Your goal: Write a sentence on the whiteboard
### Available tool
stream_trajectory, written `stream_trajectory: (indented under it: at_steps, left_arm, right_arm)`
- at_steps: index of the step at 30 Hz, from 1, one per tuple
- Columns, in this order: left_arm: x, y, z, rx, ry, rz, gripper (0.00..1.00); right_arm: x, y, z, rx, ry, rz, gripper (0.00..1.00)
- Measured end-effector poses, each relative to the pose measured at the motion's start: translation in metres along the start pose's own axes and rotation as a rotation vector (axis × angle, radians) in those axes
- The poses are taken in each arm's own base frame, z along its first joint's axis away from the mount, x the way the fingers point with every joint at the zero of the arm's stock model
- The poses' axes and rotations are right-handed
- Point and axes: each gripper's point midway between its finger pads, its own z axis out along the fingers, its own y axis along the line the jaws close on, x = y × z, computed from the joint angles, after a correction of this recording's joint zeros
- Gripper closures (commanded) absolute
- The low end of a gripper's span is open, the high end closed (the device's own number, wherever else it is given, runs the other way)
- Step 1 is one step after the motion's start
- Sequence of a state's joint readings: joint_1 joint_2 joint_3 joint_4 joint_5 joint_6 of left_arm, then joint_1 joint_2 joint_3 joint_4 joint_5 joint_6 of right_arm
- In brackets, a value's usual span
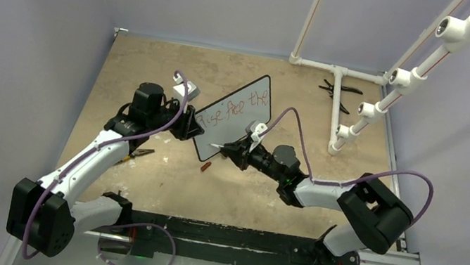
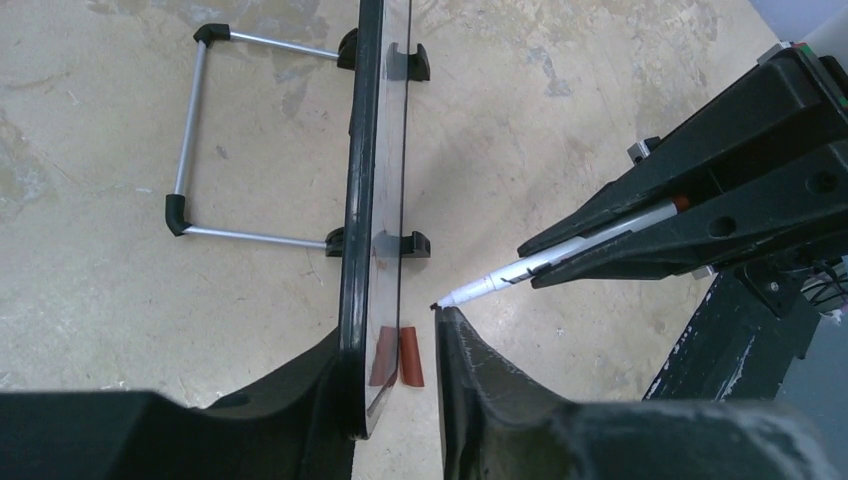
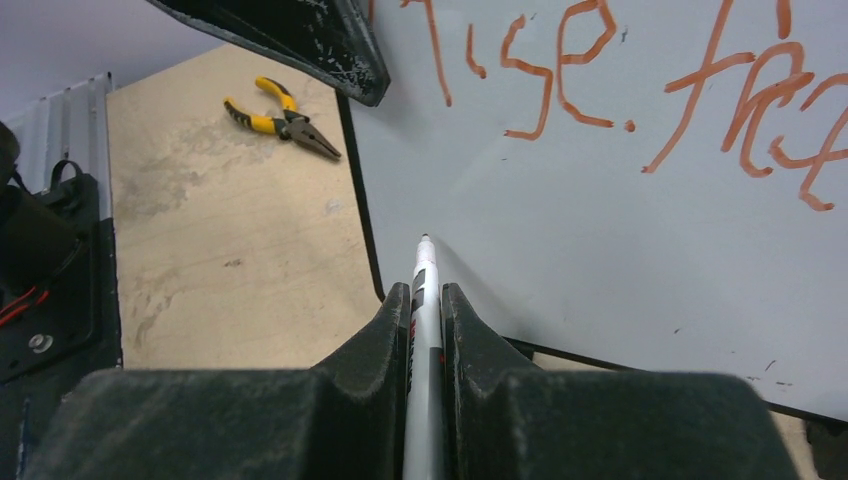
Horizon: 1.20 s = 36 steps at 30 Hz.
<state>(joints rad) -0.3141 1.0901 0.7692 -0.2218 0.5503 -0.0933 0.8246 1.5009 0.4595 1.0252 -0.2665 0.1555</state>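
Pinching a slim white plastic marker (image 3: 424,262) tightly between its fingers, the right gripper (image 3: 426,292) is pointing the dark tip at the lower left corner of the small white whiteboard (image 1: 237,122) with its thin black frame. In the centre of the left wrist view the tip is sitting just off the writing face, right at one fingertip of the left gripper (image 2: 390,330). That left gripper is straddling the board's edge at the bottom of that frame. One finger is lying against the back, and the other is standing apart from the front with a visible gap, so the jaws are not yet clamping it. The board is standing upright on its small black feet near the middle of the top view, angled from lower left to upper right.

The red handwritten sentence (image 3: 560,70) is running in one line along the upper part of the board. It is reading roughly as "rise free the", though the first letter is unclear. The lower half of the board is showing blank, so I judge the writing partly done, with room left for more words. Print on the marker barrel is too small to read. A red cap (image 2: 408,355) is lying on the tan stone-patterned tabletop (image 1: 156,70) just in front of the board. Yellow-handled pliers (image 3: 285,118) are lying at the upper left of the right wrist view.
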Motion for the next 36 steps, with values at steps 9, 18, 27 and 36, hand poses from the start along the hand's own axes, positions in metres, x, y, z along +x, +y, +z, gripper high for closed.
stream_trajectory:
  at_steps: [9, 18, 27, 36]
  left_arm:
    - [0.001, 0.002, 0.0, -0.008, 0.003, 0.011, 1.0]
    - [0.001, 0.004, 0.0, -0.015, 0.003, 0.024, 1.0]
    - [0.0, 0.007, -0.001, -0.026, 0.001, 0.023, 1.0]
    - [0.0, 0.007, -0.001, -0.027, 0.0, 0.031, 1.0]
  right_arm:
    - [0.009, -0.011, 0.008, 0.047, 0.021, 0.007, 1.0]
    - [0.008, -0.015, 0.011, 0.067, 0.018, 0.007, 1.0]
    - [0.009, -0.008, 0.017, 0.031, 0.032, -0.001, 1.0]
    - [0.025, 0.0, 0.021, 0.025, 0.093, -0.005, 1.0]
